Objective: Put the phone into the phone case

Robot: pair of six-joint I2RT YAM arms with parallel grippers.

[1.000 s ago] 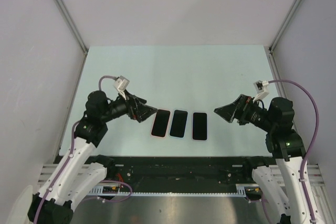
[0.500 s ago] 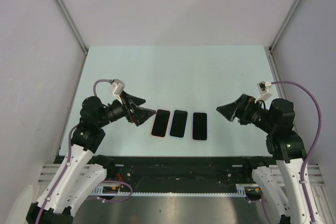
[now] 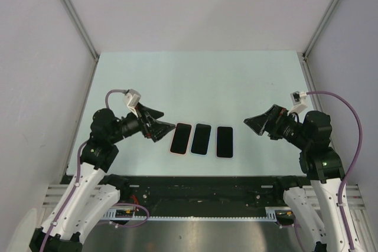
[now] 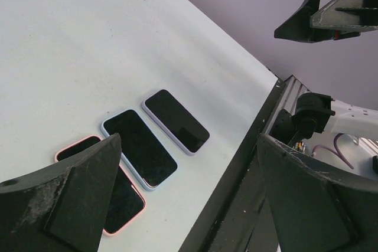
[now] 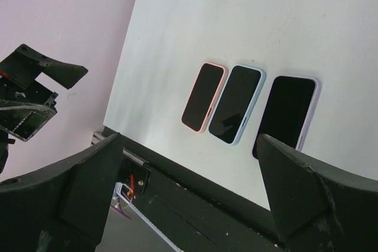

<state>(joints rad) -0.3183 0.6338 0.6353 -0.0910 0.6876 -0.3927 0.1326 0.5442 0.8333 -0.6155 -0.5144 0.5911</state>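
Observation:
Three phones lie side by side near the table's front edge, each a black screen inside a coloured case rim: pink (image 3: 181,138), light blue (image 3: 201,138) and lilac (image 3: 224,141). They also show in the left wrist view as pink (image 4: 127,202), blue (image 4: 139,147) and lilac (image 4: 176,121), and in the right wrist view as pink (image 5: 204,97), blue (image 5: 235,104) and lilac (image 5: 287,110). My left gripper (image 3: 160,125) (image 4: 189,140) is open and empty, raised left of the pink one. My right gripper (image 3: 255,123) (image 5: 189,137) is open and empty, raised right of the lilac one.
The pale table (image 3: 195,81) has grey walls on three sides. A black rail (image 3: 201,184) runs along the front edge just below the phones. The right gripper shows in the left wrist view (image 4: 319,13).
The left gripper is still just left of the pink phone. The right gripper has shifted slightly right. The phones have not moved.

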